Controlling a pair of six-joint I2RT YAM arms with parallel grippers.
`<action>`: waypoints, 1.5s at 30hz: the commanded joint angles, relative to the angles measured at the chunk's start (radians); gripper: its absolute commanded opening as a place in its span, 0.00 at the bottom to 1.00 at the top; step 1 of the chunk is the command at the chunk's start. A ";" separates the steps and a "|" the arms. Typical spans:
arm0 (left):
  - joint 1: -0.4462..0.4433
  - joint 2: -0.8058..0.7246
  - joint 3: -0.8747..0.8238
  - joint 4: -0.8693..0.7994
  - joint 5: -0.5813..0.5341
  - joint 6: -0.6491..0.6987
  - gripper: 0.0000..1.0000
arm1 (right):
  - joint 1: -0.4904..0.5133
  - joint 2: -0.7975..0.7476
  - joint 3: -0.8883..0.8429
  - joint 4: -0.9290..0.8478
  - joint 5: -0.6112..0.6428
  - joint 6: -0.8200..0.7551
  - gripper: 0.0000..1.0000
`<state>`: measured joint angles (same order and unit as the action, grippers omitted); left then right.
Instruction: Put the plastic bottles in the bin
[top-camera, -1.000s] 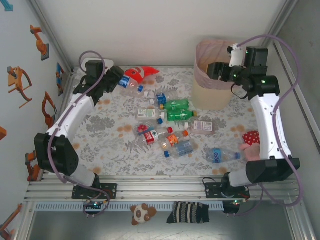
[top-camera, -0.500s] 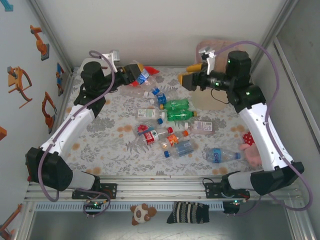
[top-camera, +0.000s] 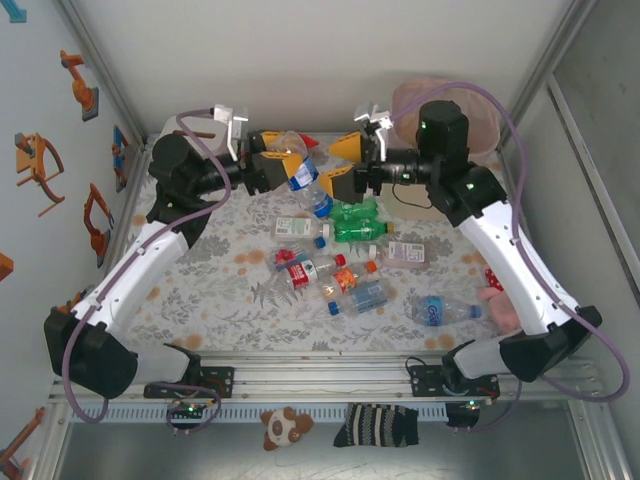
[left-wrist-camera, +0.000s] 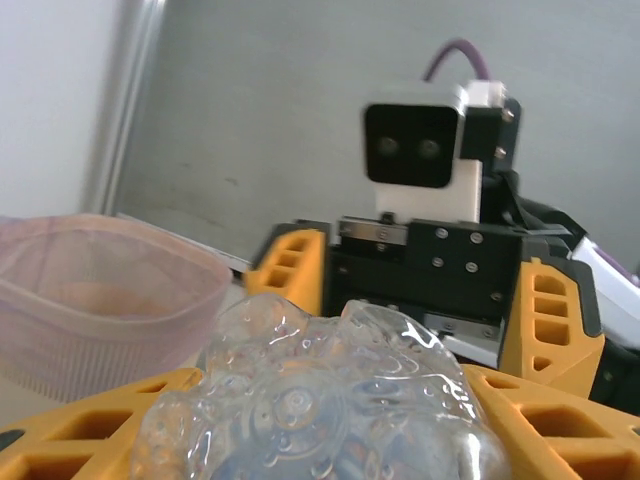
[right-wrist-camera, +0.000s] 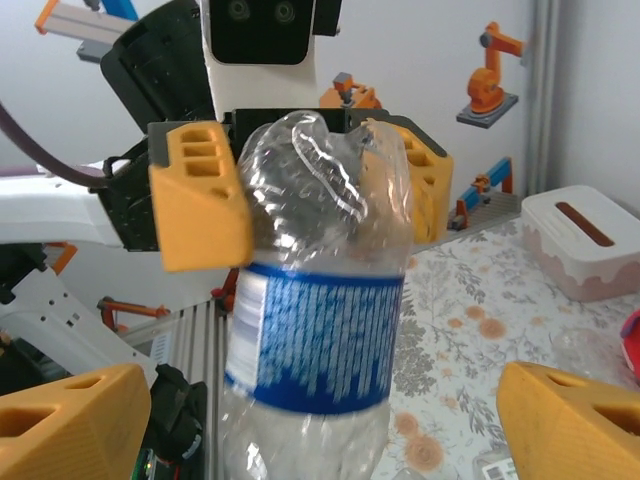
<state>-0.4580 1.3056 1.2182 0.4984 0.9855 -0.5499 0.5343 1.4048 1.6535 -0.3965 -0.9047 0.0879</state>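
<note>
Both arms have swung in to meet high over the bench (top-camera: 230, 290), and the right jaws have opened wider. The left gripper (top-camera: 283, 158) has its jaws squeezed on a clear blue-label bottle (top-camera: 302, 172), up in the air. The right gripper (top-camera: 340, 165) faces it, jaws wide apart. The right wrist view shows the bottle's crumpled side between those jaws, and a white tissue box (right-wrist-camera: 585, 240). The left wrist view shows its bumpy bottom and the bin (left-wrist-camera: 100, 300) beyond. More plastic bottles (top-camera: 340, 255) lie on the bench. The right arm (top-camera: 500, 250) hides part of the bin
</note>
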 joint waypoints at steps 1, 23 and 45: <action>-0.023 -0.027 0.047 -0.057 0.070 0.108 0.50 | 0.033 0.027 0.044 -0.017 -0.022 -0.038 0.91; -0.047 -0.016 0.067 -0.182 -0.003 0.220 0.52 | 0.109 0.114 0.098 -0.194 0.038 -0.127 0.73; -0.041 -0.038 0.045 -0.187 -0.098 0.223 0.67 | 0.108 0.102 0.118 -0.209 0.092 -0.133 0.54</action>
<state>-0.5037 1.3010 1.2495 0.3122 0.9405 -0.3416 0.6373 1.5162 1.7370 -0.5983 -0.8276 -0.0277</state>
